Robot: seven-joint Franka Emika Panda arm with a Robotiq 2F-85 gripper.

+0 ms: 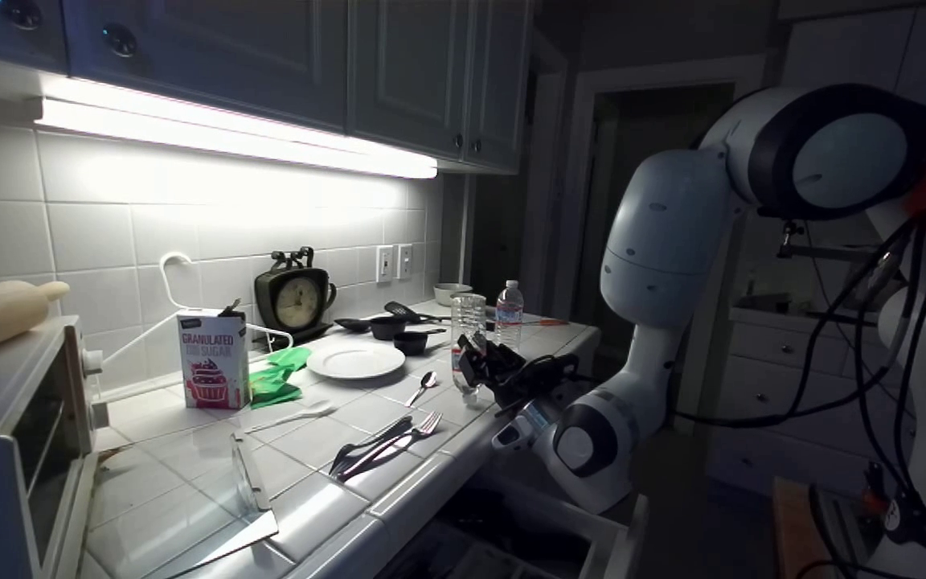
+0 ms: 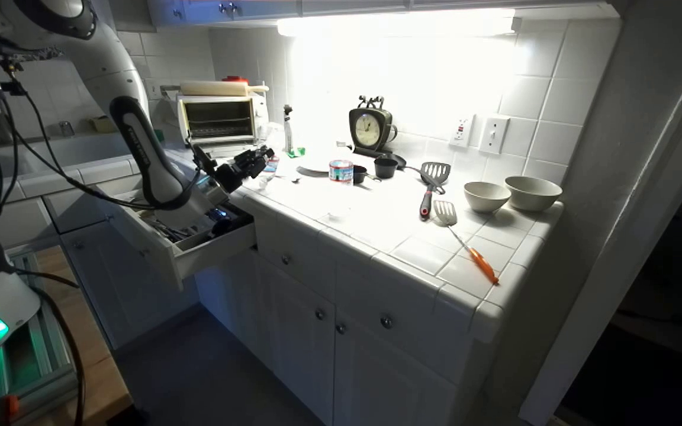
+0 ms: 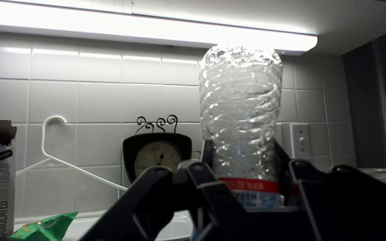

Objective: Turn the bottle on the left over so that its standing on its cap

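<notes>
The clear plastic bottle is upside down between the fingers of my gripper at the counter's front edge. In the wrist view the bottle is upside down with its base up and its red-and-blue label inverted. My gripper is shut on it, one finger against each side. Its neck end points down close to the counter tiles; I cannot tell whether it touches them. In an exterior view only a bit of its label shows behind the gripper. The cap is not clear to see.
A second labelled bottle stands upright farther along the counter. A spoon, forks, white plate, black cups, sugar carton and clock are on the counter. An open drawer lies below the arm.
</notes>
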